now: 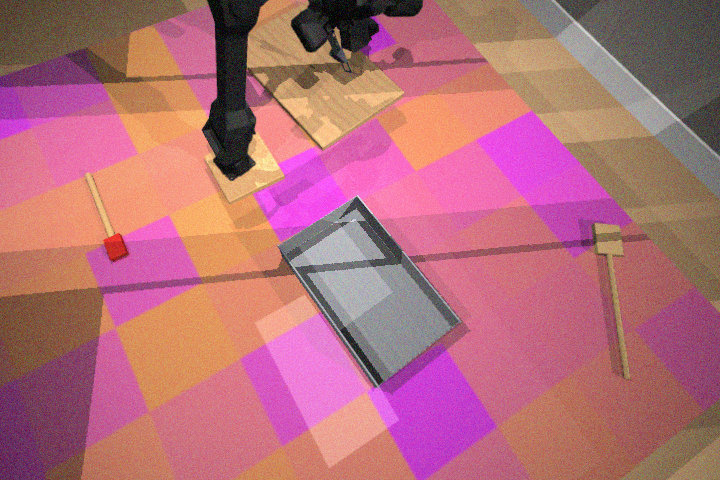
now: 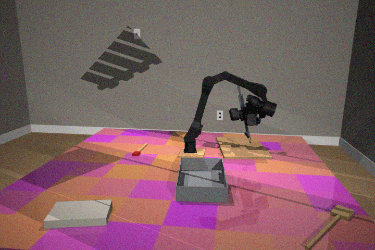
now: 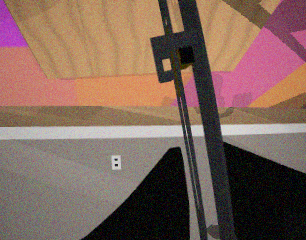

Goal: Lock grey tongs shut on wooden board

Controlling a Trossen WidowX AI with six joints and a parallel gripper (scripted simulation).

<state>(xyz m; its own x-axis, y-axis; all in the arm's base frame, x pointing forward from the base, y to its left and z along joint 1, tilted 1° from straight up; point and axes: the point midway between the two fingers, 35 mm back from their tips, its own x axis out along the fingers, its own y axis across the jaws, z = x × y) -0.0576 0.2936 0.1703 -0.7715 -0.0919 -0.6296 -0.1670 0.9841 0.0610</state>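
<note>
- Here's the claw [image 1: 338,42] [image 2: 246,117] [image 3: 196,155], top centre from above, pinching the tongs [image 1: 339,52] [image 2: 242,100] [image 3: 210,115]; they're up off the tin [image 1: 412,322] [image 2: 201,194], slanting over the board [image 1: 361,107] [image 2: 238,151] [image 3: 103,45].
- The hinge [image 1: 338,54] [image 2: 247,135] [image 3: 165,60] looks to be the low end, tips up towards the arm, so this should be the locking pose.
- Legs nearly together, but whether the lock has caught, I can't tell!
- Danger one: too weak a squeeze, or too much slant, and the lock may never drop; let go then and the legs spring apart.
- Danger two: lowering like this, the hinge end could strike the board first and twist the tongs in the grip.
- Danger three: released while steep, they'd topple, perhaps off the board's edge.
</note>
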